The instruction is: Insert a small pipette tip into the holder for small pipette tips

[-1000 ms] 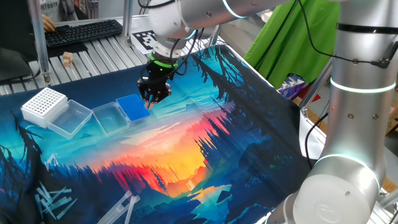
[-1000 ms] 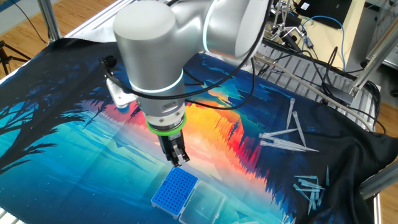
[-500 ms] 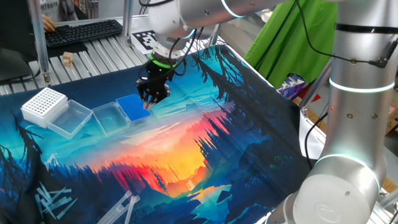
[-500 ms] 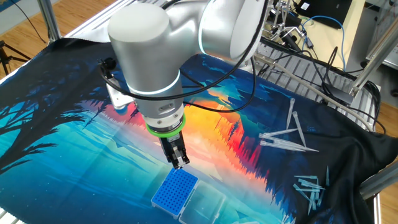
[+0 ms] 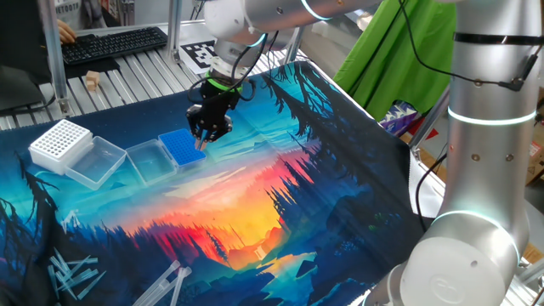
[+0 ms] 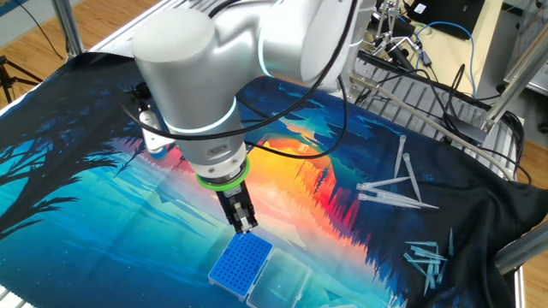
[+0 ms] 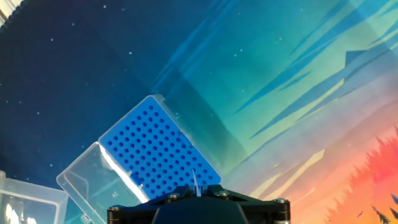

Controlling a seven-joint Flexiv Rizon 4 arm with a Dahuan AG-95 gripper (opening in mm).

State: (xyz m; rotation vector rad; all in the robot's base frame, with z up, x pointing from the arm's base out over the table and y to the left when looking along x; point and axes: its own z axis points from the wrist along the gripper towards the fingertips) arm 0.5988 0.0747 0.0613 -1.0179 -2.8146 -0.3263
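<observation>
I have the arm pitched down over the mat, gripper [image 6: 243, 222] pinching the small pipette tip [image 7: 195, 182] upright just above the near edge of the blue holder [image 7: 157, 151]. Its clear lid [image 5: 144, 160] lies open alongside; bare mat [image 6: 103, 214] surrounds the far sides.

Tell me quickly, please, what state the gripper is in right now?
Gripper: shut on the tip, over the blue holder.
</observation>
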